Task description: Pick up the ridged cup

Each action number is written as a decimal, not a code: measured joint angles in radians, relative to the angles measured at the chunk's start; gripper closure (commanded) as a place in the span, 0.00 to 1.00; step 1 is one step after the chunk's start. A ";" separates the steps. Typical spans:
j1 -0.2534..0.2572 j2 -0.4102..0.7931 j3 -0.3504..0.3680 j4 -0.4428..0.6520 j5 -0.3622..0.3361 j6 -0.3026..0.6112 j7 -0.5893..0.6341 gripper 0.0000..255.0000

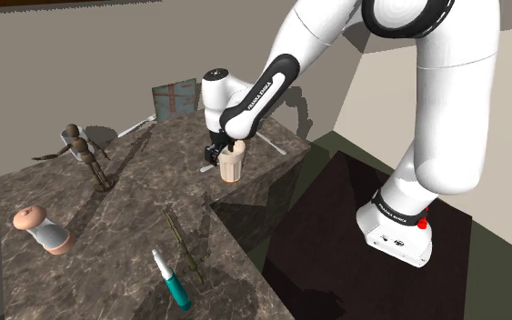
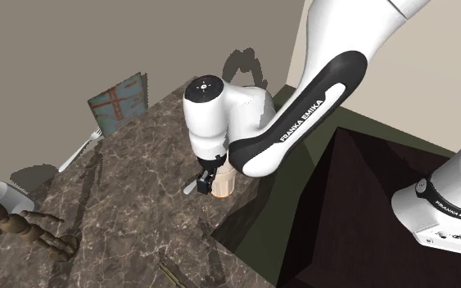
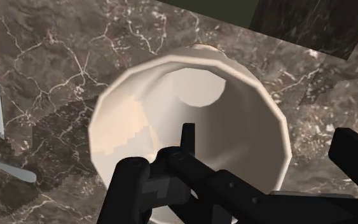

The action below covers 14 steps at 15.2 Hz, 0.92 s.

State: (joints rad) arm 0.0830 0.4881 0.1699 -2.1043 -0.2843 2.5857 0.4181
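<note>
Shoulder view: one ridged cup (image 1: pixel 233 169), seemingly straddled by gripper (image 1: pixel 224 156); one upright cup (image 1: pixel 41 228).

The arm (image 1: pixel 328 55) is reaching forward and down, its gripper (image 1: pixel 225 151) pointing straight down with fingers (image 3: pixel 357 160) standing apart.

we log moderate, matte, even light; the white arm (image 1: pixel 322 41) reads brightest and the veined dark counter (image 1: pixel 135 236) looks dim. shadows are hard: the arm's lands jagged on the wall (image 2: pixel 138 41) behind, and the wooden figure (image 1: pixel 85 150) darkens the counter beside it. everything is sharp, though shading inside the cup (image 3: pixel 247 127) breaks into blocky steps.
</note>
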 measured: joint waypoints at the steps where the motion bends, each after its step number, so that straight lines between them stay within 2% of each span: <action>1: 0.001 0.003 -0.001 0.002 -0.001 0.002 0.001 1.00; 10: 0.002 0.005 -0.001 0.002 -0.002 0.005 0.002 1.00; 14: -0.007 -0.028 0.009 -0.004 0.011 -0.023 -0.010 1.00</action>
State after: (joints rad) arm 0.0763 0.4602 0.1785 -2.1086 -0.2729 2.5625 0.4080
